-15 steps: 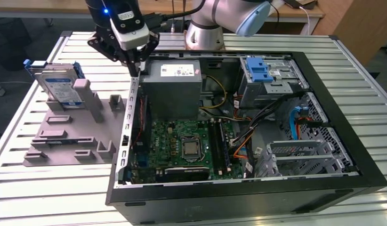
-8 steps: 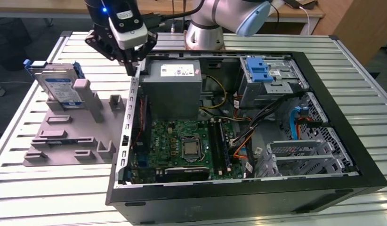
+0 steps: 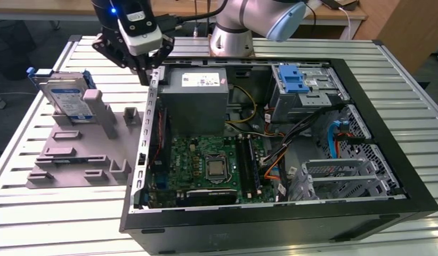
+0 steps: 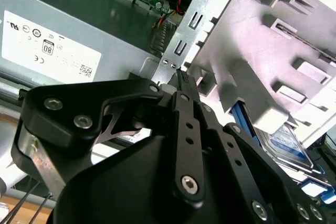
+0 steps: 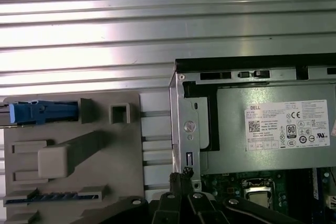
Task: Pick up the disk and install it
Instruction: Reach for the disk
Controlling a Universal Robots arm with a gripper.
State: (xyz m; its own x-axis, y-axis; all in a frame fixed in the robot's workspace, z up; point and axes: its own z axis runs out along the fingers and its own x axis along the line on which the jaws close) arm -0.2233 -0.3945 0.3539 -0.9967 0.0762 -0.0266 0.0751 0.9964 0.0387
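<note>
The arm reaches down with its gripper (image 3: 144,80) at the computer case's (image 3: 400,160) side wall, beside the power supply (image 3: 197,104). Its fingers are together and hold nothing. The disk (image 3: 68,100) stands upright in a grey holder (image 3: 76,160), well apart, on the exterior view's left.

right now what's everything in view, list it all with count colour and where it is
disk: 1, silver with a white-and-blue label and blue bracket, upright in the holder at the exterior view's left
holder: 1, grey, on the table beside the case
computer case: 1, black, open, mid table
power supply: 1, grey with a white sticker, inside the case
motherboard: 1, green, inside the case
drive cage: 1, silver with a blue latch, inside the case
cables: several, orange, yellow, blue, inside the case
table: 1, pale slatted metal
arm: 1, silver-grey, behind the case
gripper: 1, black, shut and empty, over the case edge nearest the holder
</note>
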